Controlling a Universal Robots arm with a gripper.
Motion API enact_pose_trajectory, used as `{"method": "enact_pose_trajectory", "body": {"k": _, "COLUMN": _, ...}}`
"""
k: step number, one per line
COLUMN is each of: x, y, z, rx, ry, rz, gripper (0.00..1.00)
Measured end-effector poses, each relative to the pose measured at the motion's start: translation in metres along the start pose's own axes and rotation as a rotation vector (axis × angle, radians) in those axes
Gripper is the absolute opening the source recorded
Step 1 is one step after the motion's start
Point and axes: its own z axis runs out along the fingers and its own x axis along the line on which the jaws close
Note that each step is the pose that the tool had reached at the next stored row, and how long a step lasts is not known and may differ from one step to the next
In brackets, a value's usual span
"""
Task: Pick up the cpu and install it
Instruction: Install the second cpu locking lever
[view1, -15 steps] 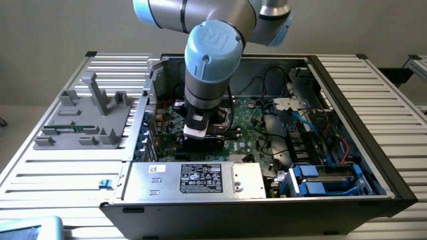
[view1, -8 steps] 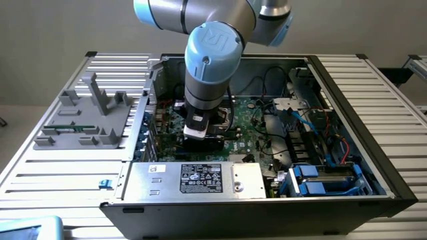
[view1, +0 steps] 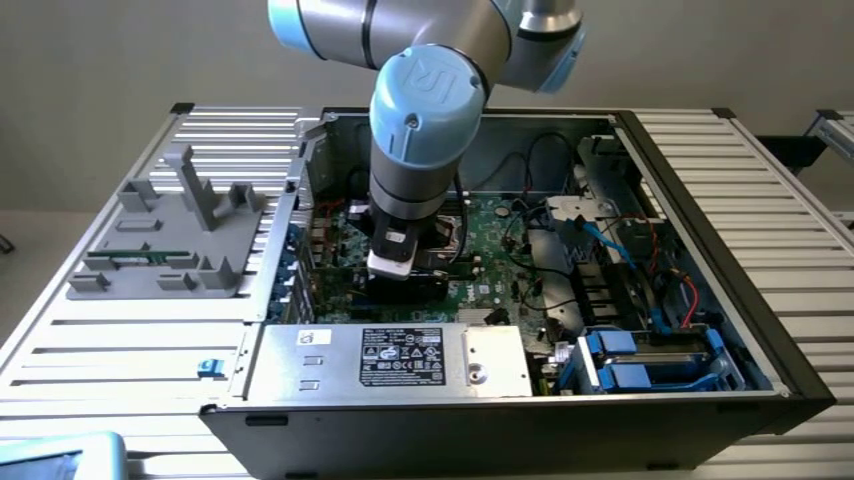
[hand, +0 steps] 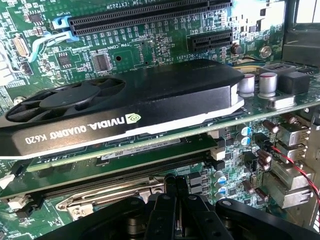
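A black graphics card (hand: 120, 107) marked NVIDIA Quadro K620 stands seated across the green motherboard (hand: 150, 55). The closed jaws of the gripper (hand: 176, 187) sit just beside a metal socket bracket (hand: 115, 192).

The arm (view1: 420, 110) is showing thick silver-grey tube sections, each joint wearing a rounded pale-blue cap; the nearest cap is carrying an embossed "UR" mark. Below the wrist a white block is sitting above a black housing. The gripper (hand: 176, 187) is looking matt black, its two slim fingers (hand: 170, 192) pressing together between bulky rounded shoulders.
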Motion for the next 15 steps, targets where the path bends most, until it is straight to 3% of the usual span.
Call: {"method": "enact_pose_trajectory", "body": {"k": 15, "x": 0.0001, "y": -0.0006, "z": 0.0029, "rx": 0.0000, "ry": 0.0000, "rz": 0.000, "gripper": 0.12}}
